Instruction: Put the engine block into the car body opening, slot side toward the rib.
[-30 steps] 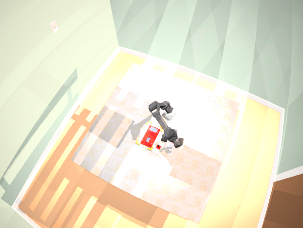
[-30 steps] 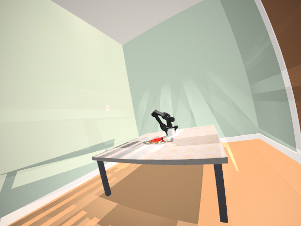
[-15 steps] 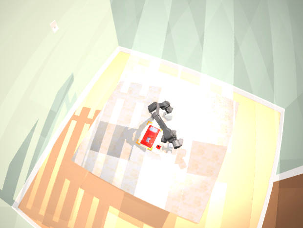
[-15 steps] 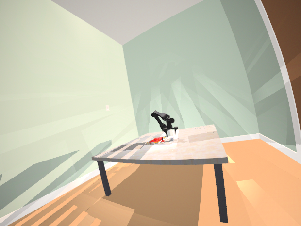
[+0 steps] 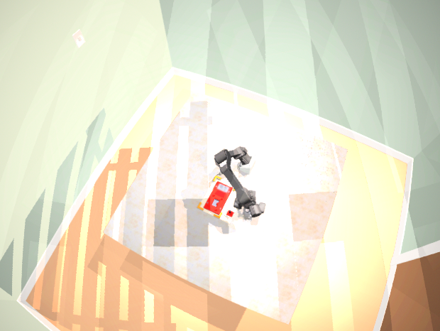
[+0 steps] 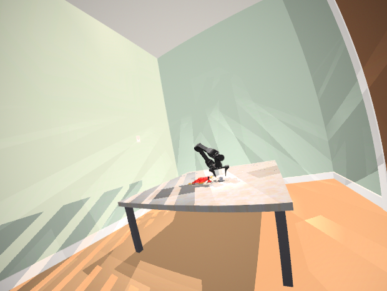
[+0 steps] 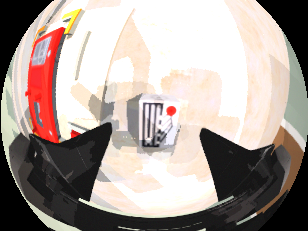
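The table (image 5: 309, 216) (image 6: 243, 193) carries everything, with the robot arm (image 5: 233, 180) (image 6: 206, 153) reaching over it. The red car body (image 5: 216, 202) (image 6: 201, 180) (image 7: 44, 81) lies flat, its long side running up and down at the left of the wrist view, well off to one side of the hand. The gripper (image 6: 220, 170) (image 7: 157, 130) stands wide with nothing in its grasp, pointing down, one finger towards the car body and the other away from it. The engine block (image 7: 159, 123), pale with dark stripes and a red dot, is on the table beside the car body, outside its opening. In the wrist view it sits between the two fingertips but apart from both, about midway, and looks to be below them. Its stripes run nearly square to the line joining the fingers, so the sides facing the fingers seem about right for a grip. The coming move probably calls for a straight drop around the block before closing.
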Controlling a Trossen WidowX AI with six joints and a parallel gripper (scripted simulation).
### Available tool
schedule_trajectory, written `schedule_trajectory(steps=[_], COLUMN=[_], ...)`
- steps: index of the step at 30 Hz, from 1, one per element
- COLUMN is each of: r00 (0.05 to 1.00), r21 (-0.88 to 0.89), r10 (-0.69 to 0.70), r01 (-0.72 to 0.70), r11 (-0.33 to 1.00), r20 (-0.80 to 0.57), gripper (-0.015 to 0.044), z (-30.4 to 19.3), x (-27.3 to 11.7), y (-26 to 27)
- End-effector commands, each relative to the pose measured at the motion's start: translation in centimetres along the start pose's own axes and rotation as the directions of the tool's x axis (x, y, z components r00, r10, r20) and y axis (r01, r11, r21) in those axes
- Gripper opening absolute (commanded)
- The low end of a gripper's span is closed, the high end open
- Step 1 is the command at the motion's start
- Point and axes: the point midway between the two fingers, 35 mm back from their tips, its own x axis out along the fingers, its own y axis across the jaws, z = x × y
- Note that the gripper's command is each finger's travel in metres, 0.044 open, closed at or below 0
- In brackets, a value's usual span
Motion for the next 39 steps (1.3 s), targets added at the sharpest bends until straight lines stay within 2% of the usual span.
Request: schedule_trajectory(steps=[1,2,13,21,25,39], r00=[1.000,1.000,1.000,1.000,1.000,1.000], r21=[-0.015,-0.015,-0.015,-0.015,-0.015,-0.016], r10=[0.011,0.011,0.011,0.011,0.011,0.007], r01=[-0.011,-0.011,-0.011,-0.011,-0.011,-0.007], r11=[1.000,1.000,1.000,1.000,1.000,1.000], r20=[0.007,0.007,0.007,0.007,0.007,0.006], gripper=[0.0440,0.0440,0.0151,0.0098,0.0000,0.0000], z=[0.3,0.3,0.3,0.3,0.2,-0.3], x=[1.0,1.0,1.0,1.0,0.5,-3.7], y=[0.0,0.0,0.0,0.0,-0.1,-0.4])
